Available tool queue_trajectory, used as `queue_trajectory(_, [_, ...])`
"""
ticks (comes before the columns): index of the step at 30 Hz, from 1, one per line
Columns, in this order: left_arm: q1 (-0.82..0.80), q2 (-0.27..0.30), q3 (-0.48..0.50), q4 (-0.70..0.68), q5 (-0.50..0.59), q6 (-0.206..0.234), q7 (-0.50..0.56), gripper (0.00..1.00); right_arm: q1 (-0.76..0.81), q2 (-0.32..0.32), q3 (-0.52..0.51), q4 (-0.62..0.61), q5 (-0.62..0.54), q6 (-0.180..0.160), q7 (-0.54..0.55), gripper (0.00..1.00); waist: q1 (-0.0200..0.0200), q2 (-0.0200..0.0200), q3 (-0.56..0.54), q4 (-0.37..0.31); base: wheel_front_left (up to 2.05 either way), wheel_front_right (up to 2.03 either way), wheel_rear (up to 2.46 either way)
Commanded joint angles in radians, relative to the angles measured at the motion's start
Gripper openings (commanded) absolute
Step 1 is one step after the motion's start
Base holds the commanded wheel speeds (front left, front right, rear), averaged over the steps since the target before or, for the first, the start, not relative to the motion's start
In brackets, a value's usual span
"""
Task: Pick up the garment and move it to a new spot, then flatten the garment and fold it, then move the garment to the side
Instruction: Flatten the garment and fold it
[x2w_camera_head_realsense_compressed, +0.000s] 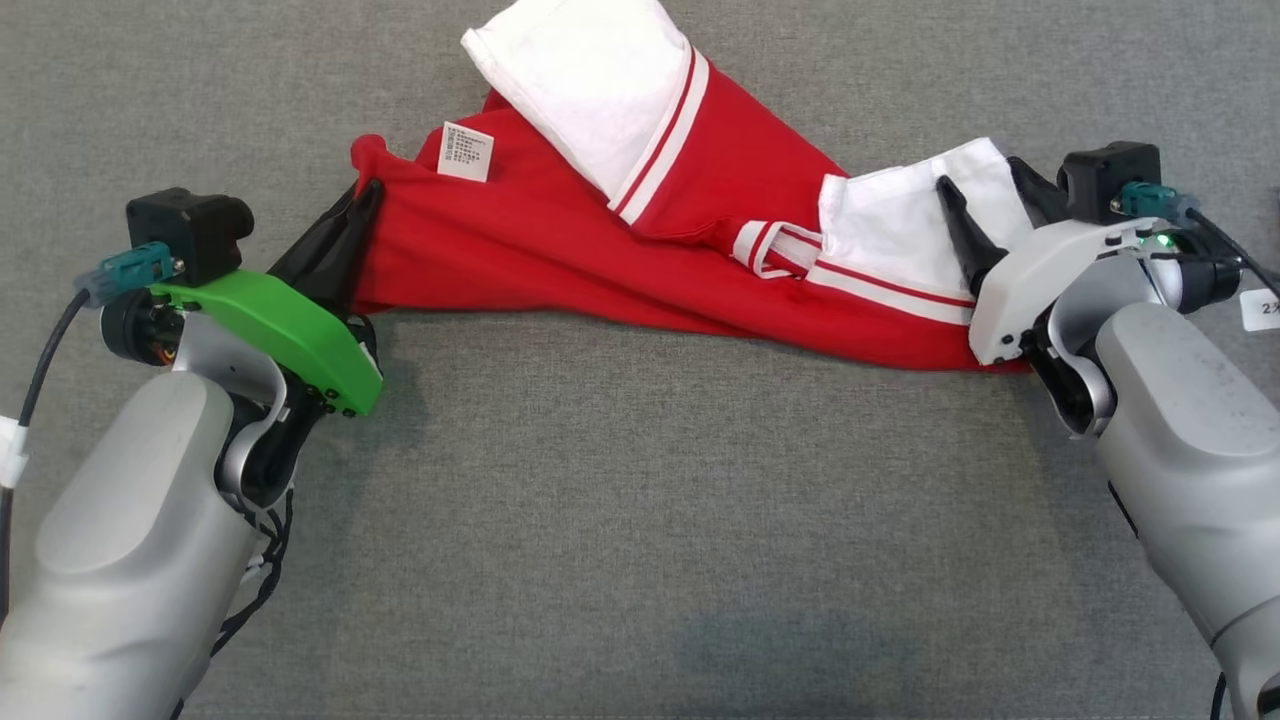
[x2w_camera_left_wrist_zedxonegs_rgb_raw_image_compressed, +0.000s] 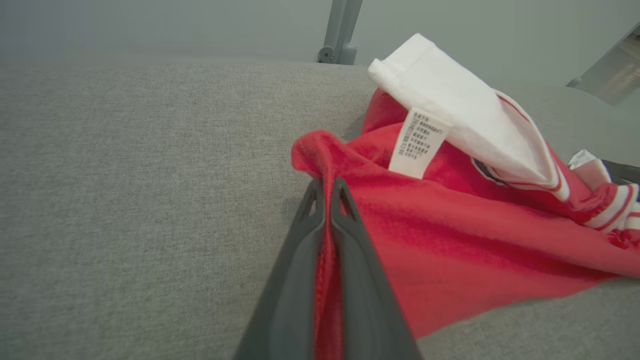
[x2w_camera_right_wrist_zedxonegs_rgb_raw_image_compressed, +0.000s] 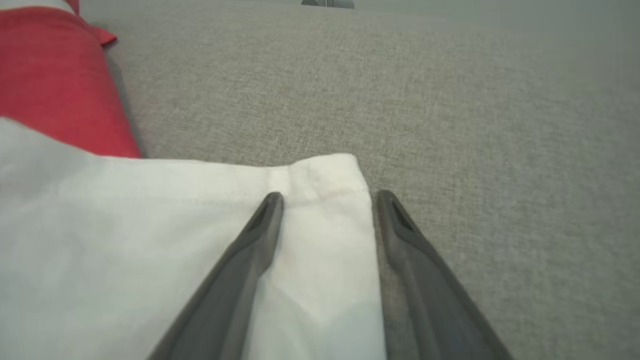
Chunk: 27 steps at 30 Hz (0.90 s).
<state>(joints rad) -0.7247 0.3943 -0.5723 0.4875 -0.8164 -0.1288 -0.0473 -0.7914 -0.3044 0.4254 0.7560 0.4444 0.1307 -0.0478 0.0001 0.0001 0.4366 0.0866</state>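
The left gripper (x2w_camera_left_wrist_zedxonegs_rgb_raw_image_compressed: 327, 187) is pinched tight on the left corner of the red shirt (x2w_camera_head_realsense_compressed: 560, 250), with a ridge of red cloth squeezed between its fingers. The right gripper (x2w_camera_right_wrist_zedxonegs_rgb_raw_image_compressed: 330, 197) has its fingers spread at the shirt's right end. One finger lies over the white sleeve (x2w_camera_right_wrist_zedxonegs_rgb_raw_image_compressed: 150, 225) and the other just past the hem over the grey fabric surface (x2w_camera_head_realsense_compressed: 640, 500), gripping nothing. The shirt lies rumpled between them on the far half of the surface. Its second white sleeve (x2w_camera_head_realsense_compressed: 580, 90) is flopped toward the far side, and a care label (x2w_camera_head_realsense_compressed: 467, 152) shows near the left corner.
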Motion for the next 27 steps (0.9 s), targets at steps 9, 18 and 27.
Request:
queue_trajectory(9, [-0.009, 0.038, 0.008, -0.055, 0.035, 0.011, -0.081, 0.0, -0.08, -0.071, -0.002, -0.007, 0.1, -0.001, -0.158, 0.0, -0.0001, -0.0001, -0.007, -0.002, 0.0, 0.0, 0.0])
queue_trajectory(18, [0.008, 0.1, 0.04, -0.203, 0.064, 0.072, -0.112, 0.0, -0.105, -0.113, -0.208, -0.324, -0.04, -0.001, -0.217, 0.0, -0.0001, -0.0001, -0.062, -0.038, 0.0, 0.0, 0.0])
queue_trajectory(27, [-0.028, 0.165, 0.099, -0.429, 0.11, 0.164, -0.119, 0.0, -0.05, -0.064, -0.409, -0.818, -0.21, -0.001, -0.111, 0.0, -0.0001, -0.0001, -0.115, -0.044, 0.0, 0.0, 0.0])
